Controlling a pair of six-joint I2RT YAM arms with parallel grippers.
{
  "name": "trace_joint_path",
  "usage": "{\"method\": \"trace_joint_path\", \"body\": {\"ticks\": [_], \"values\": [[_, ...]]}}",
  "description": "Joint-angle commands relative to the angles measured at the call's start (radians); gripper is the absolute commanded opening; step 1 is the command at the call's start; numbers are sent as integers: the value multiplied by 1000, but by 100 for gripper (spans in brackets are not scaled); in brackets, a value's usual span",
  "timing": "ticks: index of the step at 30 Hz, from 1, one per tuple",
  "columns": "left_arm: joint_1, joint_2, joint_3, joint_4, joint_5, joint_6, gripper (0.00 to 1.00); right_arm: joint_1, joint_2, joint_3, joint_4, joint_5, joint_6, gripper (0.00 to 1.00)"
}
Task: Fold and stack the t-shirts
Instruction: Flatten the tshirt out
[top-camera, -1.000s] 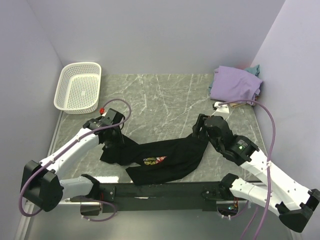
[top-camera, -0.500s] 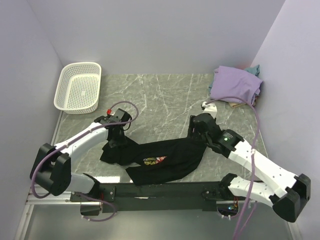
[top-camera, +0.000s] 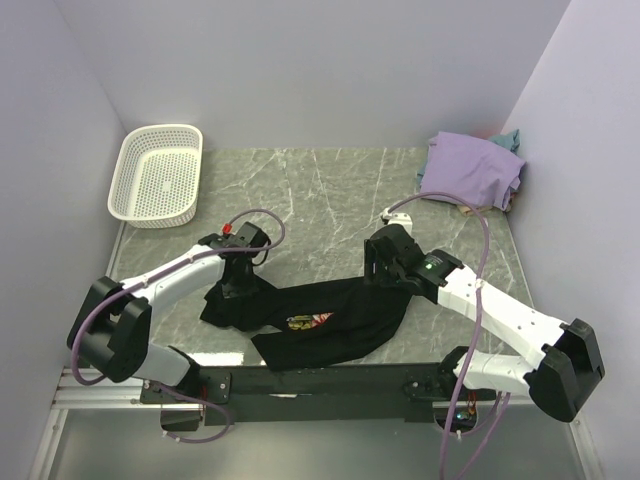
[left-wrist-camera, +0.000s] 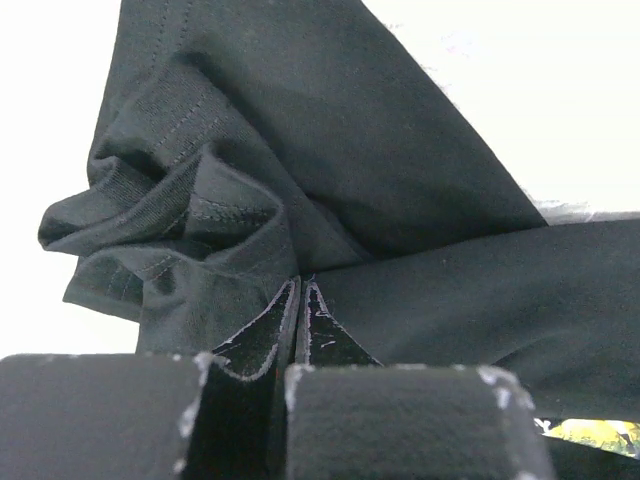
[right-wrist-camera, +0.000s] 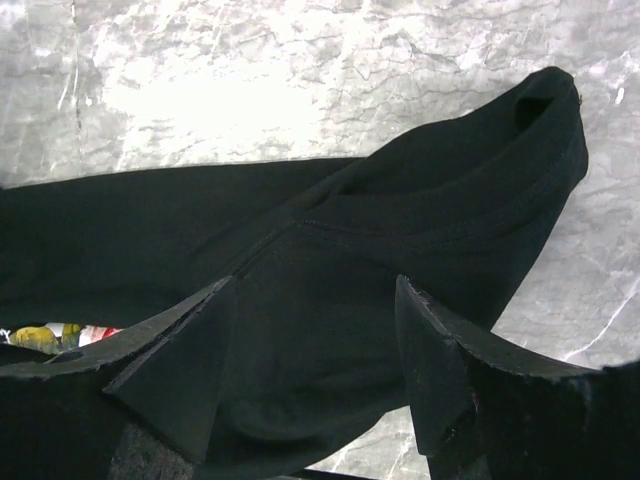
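Near the table's (top-camera: 330, 190) front edge the black t-shirt (top-camera: 330, 318) lay crumpled, left end effector (left-wrist-camera: 300, 290) pinched tight on a bunched fold, right end effector (right-wrist-camera: 312, 300) spread above the other end; that thin pinch might slip if pulled.

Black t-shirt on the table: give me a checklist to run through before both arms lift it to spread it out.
1. Left gripper shut on a bunched fold of the black t-shirt: ok.
2. Right gripper gripping the shirt's other end: not ok, jaws open above the cloth.
3. How many layers the left pinch holds: cannot tell.
4. Shirt lying flat: not ok, crumpled and twisted.
5. Lavender t-shirt apart from the black one: ok, in the far right corner.
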Motion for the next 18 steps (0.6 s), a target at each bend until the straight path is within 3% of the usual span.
{"method": "trace_joint_path", "body": {"ticks": [1, 3, 4, 6, 7, 10, 18], "values": [[-12, -30, 35, -11, -17, 12, 1, -7, -20, 17, 41, -6, -18, 71], [-12, -58, 56, -32, -28, 12, 1, -5, -14, 15, 43, -15, -20, 71], [-12, -65, 62, -40, -30, 10, 24, -7, -9, 15, 43, -18, -21, 72], [-14, -84, 79, -63, -34, 13, 49, -7, -1, 15, 47, -25, -21, 72], [-14, -89, 84, -74, -39, 12, 55, -7, 2, 17, 49, -33, -21, 72], [-12, -85, 90, -118, -65, 10, 64, -7, 5, 15, 56, -42, -20, 72], [-29, -17, 84, -123, -60, 2, 59, -5, 8, 17, 55, -44, -30, 73]]}}
